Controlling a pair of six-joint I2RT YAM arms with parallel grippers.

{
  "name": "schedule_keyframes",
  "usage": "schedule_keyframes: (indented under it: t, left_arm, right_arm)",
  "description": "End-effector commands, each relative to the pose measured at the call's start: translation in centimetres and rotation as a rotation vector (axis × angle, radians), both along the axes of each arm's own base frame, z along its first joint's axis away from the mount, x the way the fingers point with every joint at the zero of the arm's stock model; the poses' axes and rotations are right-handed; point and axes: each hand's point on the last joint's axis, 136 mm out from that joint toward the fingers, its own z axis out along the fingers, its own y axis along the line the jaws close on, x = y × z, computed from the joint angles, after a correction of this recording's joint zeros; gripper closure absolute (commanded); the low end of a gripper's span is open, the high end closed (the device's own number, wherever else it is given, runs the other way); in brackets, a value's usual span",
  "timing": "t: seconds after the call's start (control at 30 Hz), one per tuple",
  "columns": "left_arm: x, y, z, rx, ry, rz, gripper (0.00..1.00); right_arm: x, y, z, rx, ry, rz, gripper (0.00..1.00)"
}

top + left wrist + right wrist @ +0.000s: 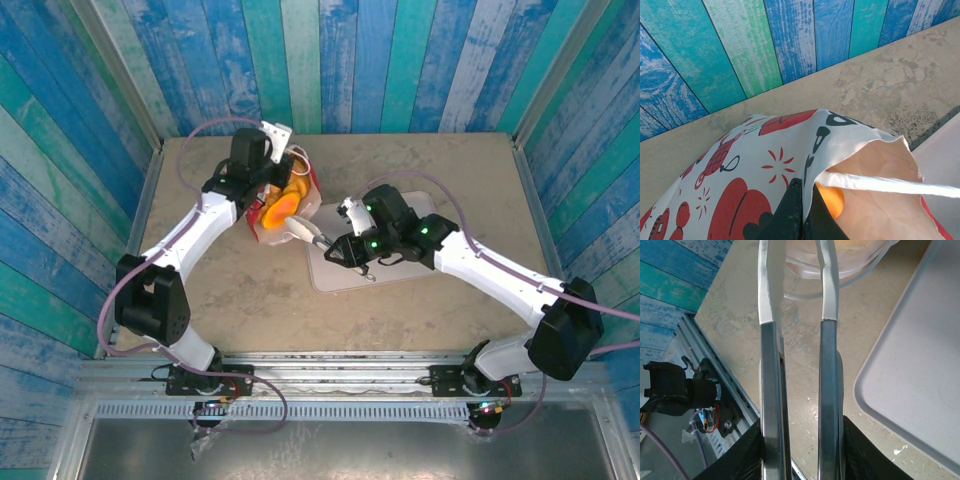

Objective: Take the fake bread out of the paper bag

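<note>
- My left gripper (pixel 802 202) pinches the paper bag (pixel 765 170) by its rim.
- My right gripper (pixel 796 270), parted and holding tongs, points at its mouth.
- The fake bread (pixel 832 200) is inside; none is out yet, I judge.

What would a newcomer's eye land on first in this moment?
The blue and green plank walls around the table catch the eye first. Next comes the red and white paper bag at the table's far left, with orange fake bread showing in its mouth and its rim pinched by the left end effector. The right end effector, holding tongs, points at the bag's mouth from the pale tray's left edge.
</note>
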Motion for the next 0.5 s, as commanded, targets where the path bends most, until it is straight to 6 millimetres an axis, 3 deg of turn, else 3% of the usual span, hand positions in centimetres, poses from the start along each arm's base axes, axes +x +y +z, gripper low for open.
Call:
schedule_keyframes:
  t: [0.0, 0.47]
  left_arm:
    - [0.1, -0.4, 3.2, -0.033, -0.107, -0.005, 0.97]
    - [-0.5, -0.8, 2.6, -0.031, -0.108, -0.012, 0.97]
  right_arm:
    - [0.5, -0.2, 1.5, -0.002, -0.025, -0.007, 0.63]
    - [3.5, -0.8, 0.7, -0.112, 0.029, -0.084, 0.61]
